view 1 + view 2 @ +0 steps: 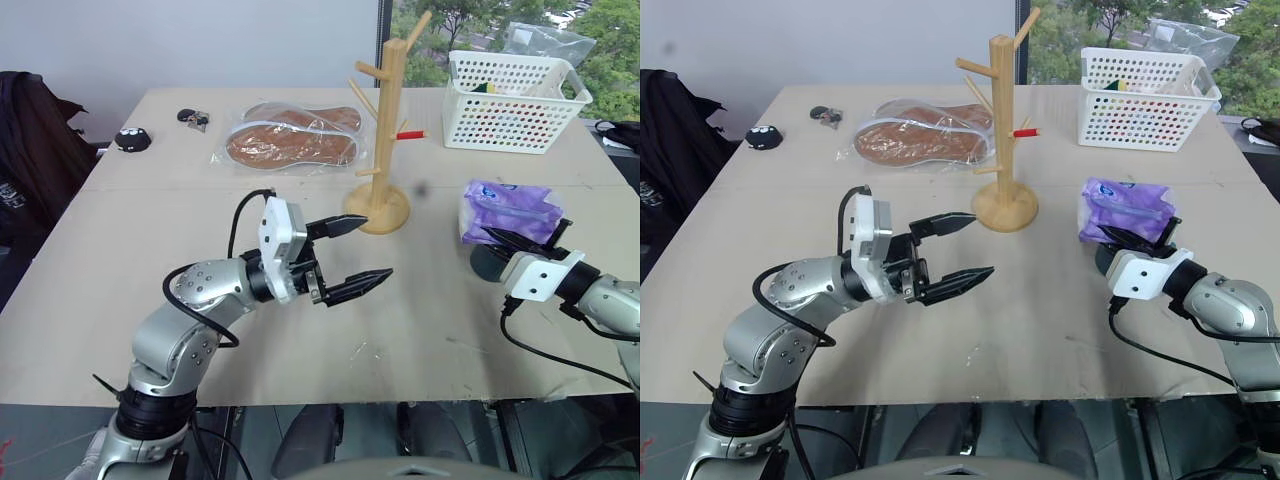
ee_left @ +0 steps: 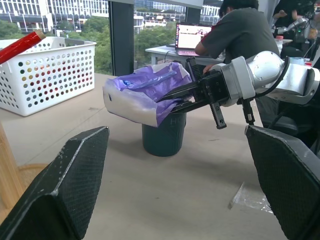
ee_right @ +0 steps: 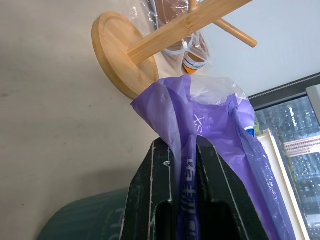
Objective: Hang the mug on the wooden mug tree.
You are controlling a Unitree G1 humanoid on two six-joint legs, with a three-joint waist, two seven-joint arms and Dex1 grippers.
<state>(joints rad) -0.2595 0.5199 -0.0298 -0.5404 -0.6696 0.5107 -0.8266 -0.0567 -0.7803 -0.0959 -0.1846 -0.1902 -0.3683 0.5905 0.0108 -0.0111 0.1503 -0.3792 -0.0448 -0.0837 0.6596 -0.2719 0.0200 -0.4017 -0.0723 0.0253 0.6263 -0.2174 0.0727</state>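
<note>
The dark teal mug (image 2: 164, 140) stands on the table at the right, and the purple tissue pack (image 1: 508, 208) lies over its top, hiding its opening and handle. My right gripper (image 2: 174, 98) is shut on the near edge of that tissue pack, the purple film pinched between its black fingers (image 3: 150, 200). The wooden mug tree (image 1: 387, 130) stands upright at mid-table, left of the mug, with one red-tipped peg (image 1: 410, 134). Left of the tree's base, my left gripper (image 1: 373, 248) hangs open above the table, pointing right, with nothing in it.
A white perforated basket (image 1: 515, 95) sits at the back right. Bagged brown insoles (image 1: 295, 135), keys (image 1: 195, 120) and a small black object (image 1: 132, 138) lie at the back left. In the left wrist view a person (image 2: 240, 35) sits at a far desk.
</note>
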